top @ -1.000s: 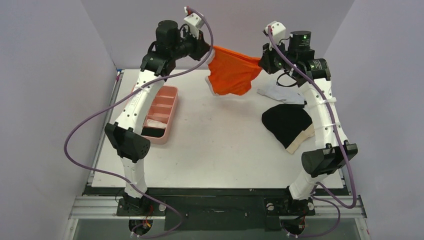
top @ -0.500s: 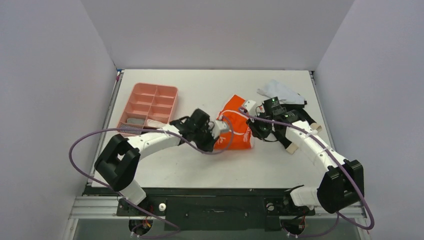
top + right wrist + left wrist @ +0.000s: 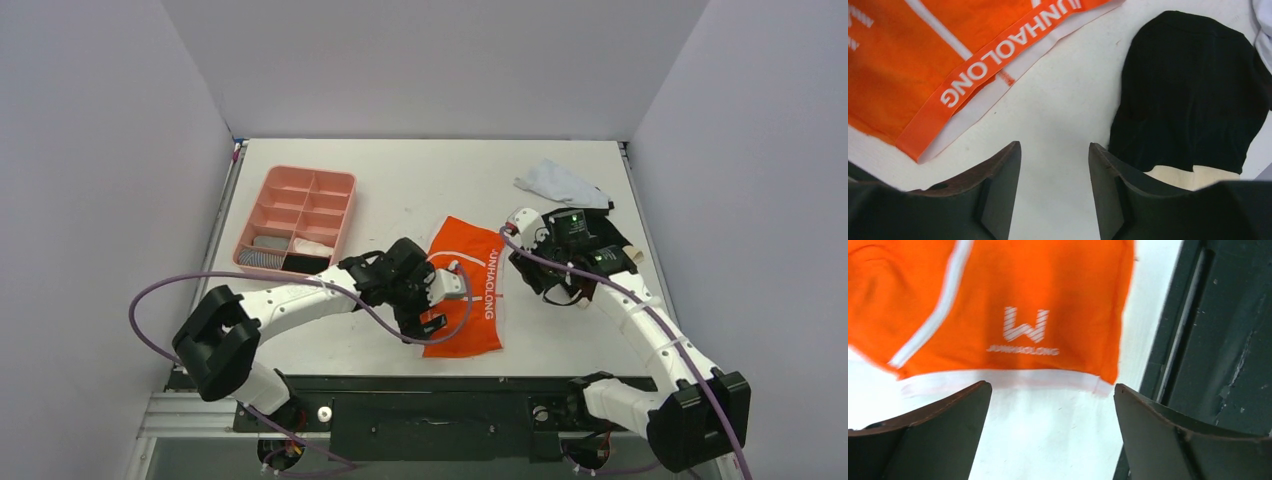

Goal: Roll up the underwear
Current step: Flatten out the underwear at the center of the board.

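Lying flat on the white table [image 3: 400,190], near its front edge and about midway between the arms, the orange underwear [image 3: 472,335] is showing its white stripes and a waistband lettered JUNHAOLONG. Neither claw is touching it.

- Left gripper [image 3: 440,300] is hovering low over the garment's left part. In the left wrist view this gripper [image 3: 1050,440] is spreading its fingers [image 3: 938,430] wide, with only bare table between them. The garment's white-trimmed edge and a printed W logo are lying just beyond the tips. The dark frame [image 3: 1218,340] at the table's front is running along the right of that view.
- Right gripper [image 3: 527,262] is hanging just beside the orange waistband's right edge. In its wrist view the gripper [image 3: 1054,200] is standing partly spread, pinching nothing, with white table showing in the gap.
- Black underwear [image 3: 1193,85] is lying mostly smooth and flat to the right of the orange one, apart from it, with its beige waistband [image 3: 1193,176] facing the claw. From above, the right arm is hiding most of it.
- Pale cloth [image 3: 560,183] is sitting at the far right.
- Pink tray [image 3: 310,171] is sitting far left, with small items in its nearer cells that I cannot identify.
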Robot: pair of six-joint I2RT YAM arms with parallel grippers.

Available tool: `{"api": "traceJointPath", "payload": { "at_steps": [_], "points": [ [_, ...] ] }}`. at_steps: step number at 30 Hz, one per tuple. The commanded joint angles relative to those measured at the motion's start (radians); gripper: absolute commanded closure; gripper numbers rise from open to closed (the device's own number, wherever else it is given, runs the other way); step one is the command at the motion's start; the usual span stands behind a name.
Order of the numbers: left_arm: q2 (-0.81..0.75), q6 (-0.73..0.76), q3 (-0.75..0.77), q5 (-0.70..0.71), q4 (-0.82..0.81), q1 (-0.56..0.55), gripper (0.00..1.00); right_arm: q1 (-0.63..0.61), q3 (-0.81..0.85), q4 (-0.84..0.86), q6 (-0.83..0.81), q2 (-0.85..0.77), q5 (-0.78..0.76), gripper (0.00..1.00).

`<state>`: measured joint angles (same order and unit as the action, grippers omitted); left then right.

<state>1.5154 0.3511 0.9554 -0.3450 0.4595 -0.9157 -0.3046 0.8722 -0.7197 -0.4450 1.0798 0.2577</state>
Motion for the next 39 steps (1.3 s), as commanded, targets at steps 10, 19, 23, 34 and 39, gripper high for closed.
{"api": "traceJointPath", "payload": {
  "at_steps": [10, 19, 23, 34, 39],
  "points": [
    [0.118, -0.254, 0.305, 0.035, -0.136, 0.400, 0.03, 0.037, 0.464, 0.154, 0.257, 0.541, -0.043, 0.42],
    [0.503, -0.551, 0.591, -0.017, -0.129, 0.435, 0.03, 0.056, 0.629, 0.085, 0.275, 0.794, 0.003, 0.42],
    [0.602, -0.633, 0.651, -0.005, -0.128, 0.433, 0.02, 0.056, 0.673, 0.051, 0.268, 0.870, 0.031, 0.46],
    [0.501, -0.547, 0.526, 0.149, -0.132, 0.427, 0.02, 0.039, 0.761, 0.022, 0.260, 0.991, -0.101, 0.68],
    [0.389, -0.399, 0.435, 0.225, -0.096, 0.415, 0.03, 0.038, 0.843, 0.005, 0.278, 1.055, -0.158, 0.79]
  ]
}}
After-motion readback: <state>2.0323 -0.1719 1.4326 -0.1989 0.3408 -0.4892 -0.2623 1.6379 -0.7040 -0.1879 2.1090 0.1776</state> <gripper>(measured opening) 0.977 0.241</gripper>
